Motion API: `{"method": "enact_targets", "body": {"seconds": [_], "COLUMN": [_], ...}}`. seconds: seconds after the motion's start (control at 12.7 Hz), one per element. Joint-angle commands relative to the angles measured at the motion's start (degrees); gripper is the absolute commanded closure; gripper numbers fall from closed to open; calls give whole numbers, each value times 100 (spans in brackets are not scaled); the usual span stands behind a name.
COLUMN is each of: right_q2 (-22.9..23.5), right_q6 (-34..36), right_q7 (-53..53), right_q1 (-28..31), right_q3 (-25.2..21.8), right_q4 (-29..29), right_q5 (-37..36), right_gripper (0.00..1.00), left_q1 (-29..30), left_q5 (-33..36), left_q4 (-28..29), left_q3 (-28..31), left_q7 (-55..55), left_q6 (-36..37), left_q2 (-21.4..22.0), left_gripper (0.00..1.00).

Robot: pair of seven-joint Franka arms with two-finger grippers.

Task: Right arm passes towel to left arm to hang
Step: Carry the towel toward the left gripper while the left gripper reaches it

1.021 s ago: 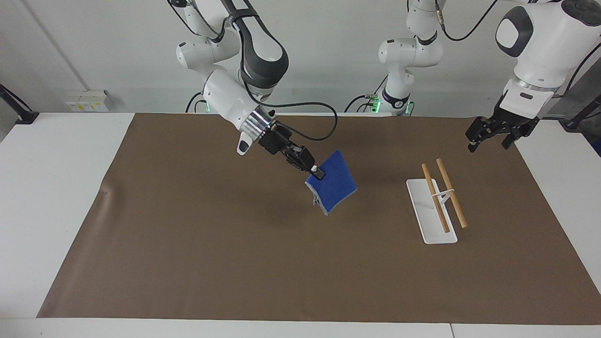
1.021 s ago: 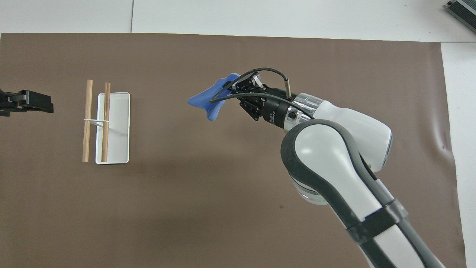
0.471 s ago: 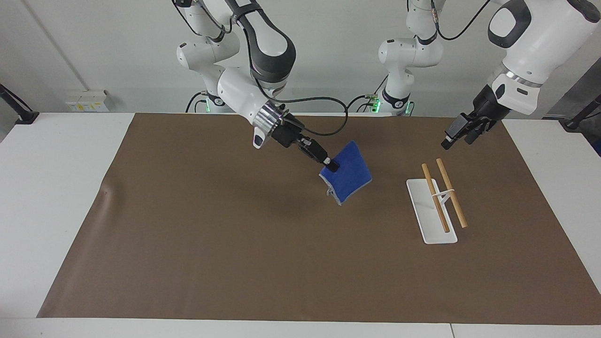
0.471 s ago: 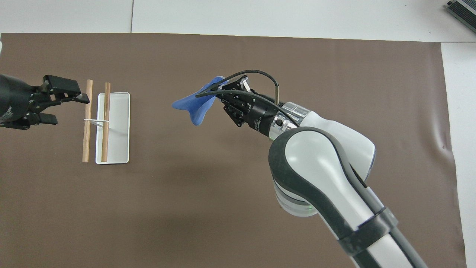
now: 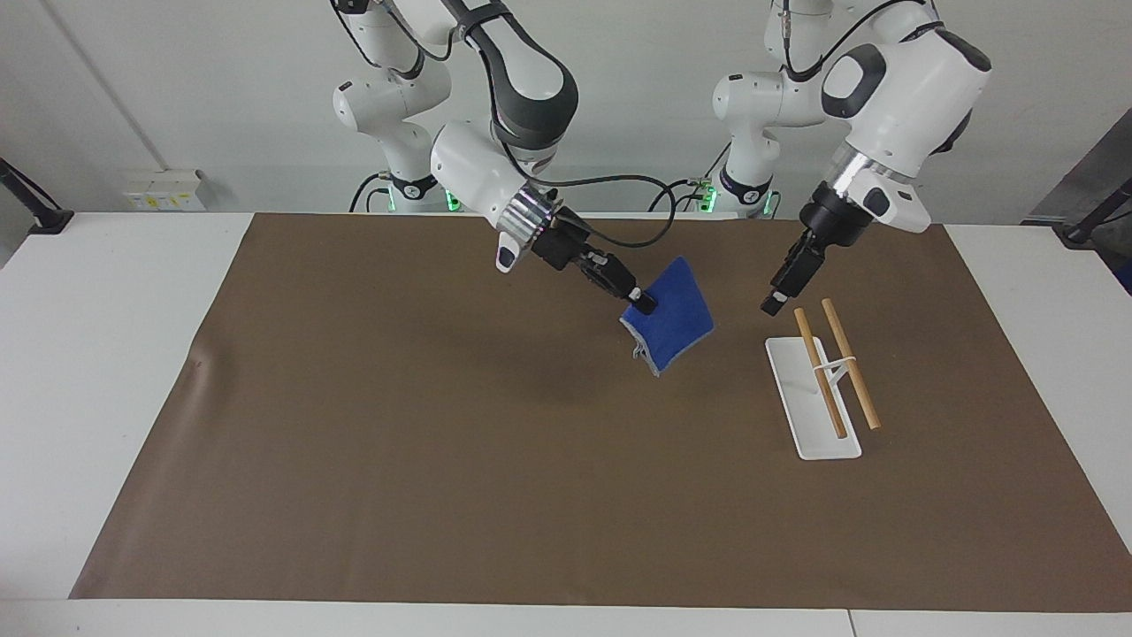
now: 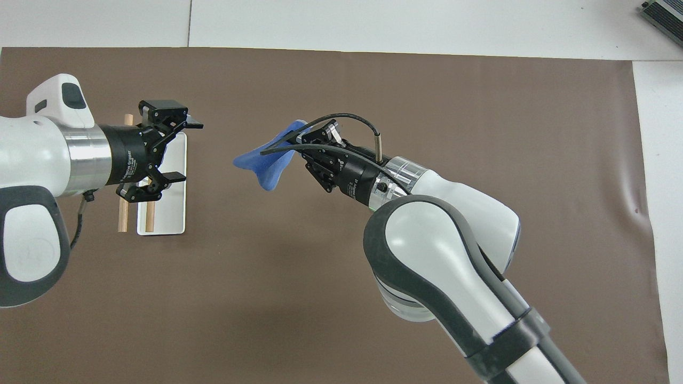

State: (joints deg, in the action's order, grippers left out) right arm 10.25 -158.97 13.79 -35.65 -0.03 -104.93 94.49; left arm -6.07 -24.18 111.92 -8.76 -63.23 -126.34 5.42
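Note:
The blue towel [image 5: 672, 314] [image 6: 264, 160] hangs in the air over the middle of the brown mat, pinched at one corner by my right gripper [image 5: 646, 303] [image 6: 296, 150], which is shut on it. The right arm [image 5: 478, 168] reaches in toward the left arm's end of the table. My left gripper [image 5: 772, 305] [image 6: 188, 152] is open, raised over the hanging rack's end, its fingers pointing at the towel. A gap of mat separates it from the towel. The left arm [image 5: 893, 88] rises from its base, then bends down.
A hanging rack with a white base [image 5: 814, 416] [image 6: 171, 213] and two wooden dowels [image 5: 851, 363] stands on the brown mat [image 5: 354, 442] toward the left arm's end. White table [image 5: 106, 354] borders the mat.
The right gripper carried the towel further toward the left arm's end. The left arm swung in from the table's edge to over the rack, its open gripper now facing the towel.

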Motion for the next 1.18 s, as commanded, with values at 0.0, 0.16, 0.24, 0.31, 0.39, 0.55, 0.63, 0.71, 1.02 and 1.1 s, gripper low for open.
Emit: {"method": "enact_targets", "body": {"seconds": [0.0, 0.16, 0.24, 0.31, 0.39, 0.55, 0.63, 0.71, 1.02, 1.1], "right_q2": [64, 64, 64, 64, 64, 64, 64, 56, 56, 56], "right_q6": [-170, -170, -161, -161, -161, -170, -170, -179, -179, -187], "right_q7": [54, 54, 54, 54, 62, 80, 89, 89, 89, 89], "right_q1": [-12, -21, -29, -29, -29, -29, -29, -29, -29, -29], "right_q3": [47, 47, 47, 47, 100, 223, 241, 241, 241, 241], "right_q4": [104, 104, 104, 104, 104, 113, 113, 113, 113, 113], "right_q5": [175, 175, 175, 175, 184, 210, 315, 351, 351, 351], "right_gripper": [100, 100, 100, 100, 100, 100, 100, 100, 100, 100], "left_q1": [-87, -227, -237, -237, -246, -289, -298, -298, -290, -281], "left_q5": [-506, -588, -588, -596, -640, -754, -816, -938, -966, -966], "left_q4": [339, 592, 707, 760, 761, 778, 770, 770, 770, 770], "left_q3": [41, -37, -133, -213, -274, -336, -337, -337, -328, -319], "left_q7": [-495, -953, -1059, -1086, -1104, -1104, -1104, -1104, -1069, -1034], "left_q6": [-389, -1056, -1294, -1462, -1629, -1875, -1937, -2060, -2114, -2122], "left_q2": [214, 170, 153, 92, -48, -181, -207, -208, -252, -252], "left_gripper": [0, 0, 0, 0, 0, 0, 0, 0, 36, 47]}}
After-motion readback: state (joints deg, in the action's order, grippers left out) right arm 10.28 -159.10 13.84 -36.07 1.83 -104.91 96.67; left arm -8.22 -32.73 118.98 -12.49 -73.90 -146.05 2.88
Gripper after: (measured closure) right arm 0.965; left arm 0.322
